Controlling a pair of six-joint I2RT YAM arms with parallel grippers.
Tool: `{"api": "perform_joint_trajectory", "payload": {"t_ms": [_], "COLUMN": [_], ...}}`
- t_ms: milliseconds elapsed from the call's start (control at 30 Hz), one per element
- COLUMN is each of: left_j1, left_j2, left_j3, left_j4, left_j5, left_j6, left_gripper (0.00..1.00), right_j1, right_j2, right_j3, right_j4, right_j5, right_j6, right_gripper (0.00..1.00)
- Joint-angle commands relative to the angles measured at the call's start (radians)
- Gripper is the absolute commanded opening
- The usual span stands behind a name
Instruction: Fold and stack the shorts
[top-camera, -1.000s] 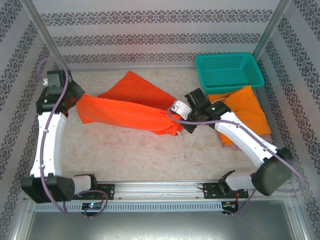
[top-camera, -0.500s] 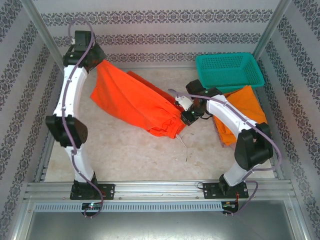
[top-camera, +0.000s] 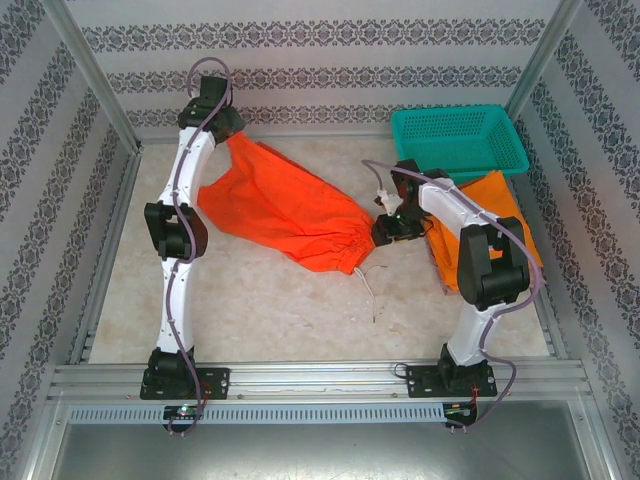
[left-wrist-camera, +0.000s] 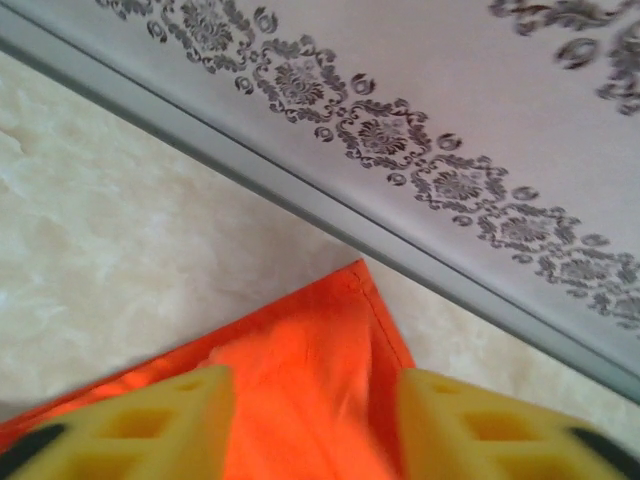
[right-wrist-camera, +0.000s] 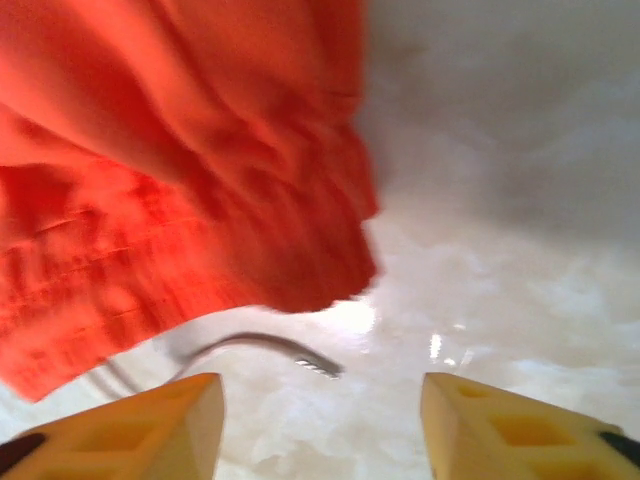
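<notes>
Two tools, both spread. The left tool has its fingers apart over a corner of the red-orange shorts by the far wall. The right tool gapes over bare tabletop just beside their gathered waist (a cord lies there). Orange shorts lie at the right, by the teal basket.

Free room: I read the bare table in front of the red-orange shorts as the widest lane, bounded by the left arm and right arm. A white drawstring trails onto it. Obstacles: the shorts lie diagonally across the middle, and the teal basket fills the far right corner with the orange shorts just before it. My left gripper, jaws apart, has the back wall rail close ahead. My right gripper, jaws apart, faces bare tabletop.
</notes>
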Motion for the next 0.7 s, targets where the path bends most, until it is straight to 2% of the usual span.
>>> {"api": "perform_joint_trajectory", "payload": {"t_ms": [0,33,67,167,233,267,333,400,467,567,667], "left_j1": [0.025,0.025,0.024,0.024,0.021,0.018,0.018,0.018,0.021,0.033,0.063], "left_j2": [-0.064,-0.092,-0.129,-0.255,-0.361,-0.426,-0.563,-0.687,-0.751,-0.752,-0.674], "left_j3": [0.057,0.054,0.047,-0.03,-0.184,-0.315,-0.602,-0.918,-1.121,-1.283,-1.337], "left_j4": [0.099,0.092,0.079,0.023,0.023,0.06,0.222,0.451,0.624,0.773,0.863], "left_j5": [0.049,0.054,0.057,0.134,0.207,0.247,0.305,0.33,0.339,0.35,0.406], "left_j6": [-0.025,-0.014,0.005,0.063,0.076,0.079,0.065,0.025,-0.008,-0.04,-0.104], "left_gripper": [0.84,0.94,1.0,1.0,1.0,1.0,1.0,1.0,1.0,1.0,1.0], "right_j1": [-0.026,-0.025,-0.022,0.018,0.064,0.095,0.165,0.237,0.293,0.347,0.358], "right_j2": [-0.056,-0.094,-0.145,-0.278,-0.325,-0.334,-0.31,-0.255,-0.211,-0.164,-0.116], "right_j3": [0.037,0.026,0.01,-0.051,-0.086,-0.094,-0.072,-0.035,-0.03,-0.052,-0.103], "right_j4": [-0.027,-0.005,0.031,0.193,0.318,0.37,0.408,0.411,0.434,0.458,0.5], "right_j5": [-0.008,-0.034,-0.073,-0.233,-0.319,-0.331,-0.326,-0.344,-0.348,-0.321,-0.325], "right_j6": [0.122,0.142,0.173,0.299,0.395,0.447,0.506,0.545,0.575,0.592,0.615], "right_gripper": [0.67,0.69,0.72,0.82,0.88,0.92,0.94,0.95,0.95,0.95,0.95]}}
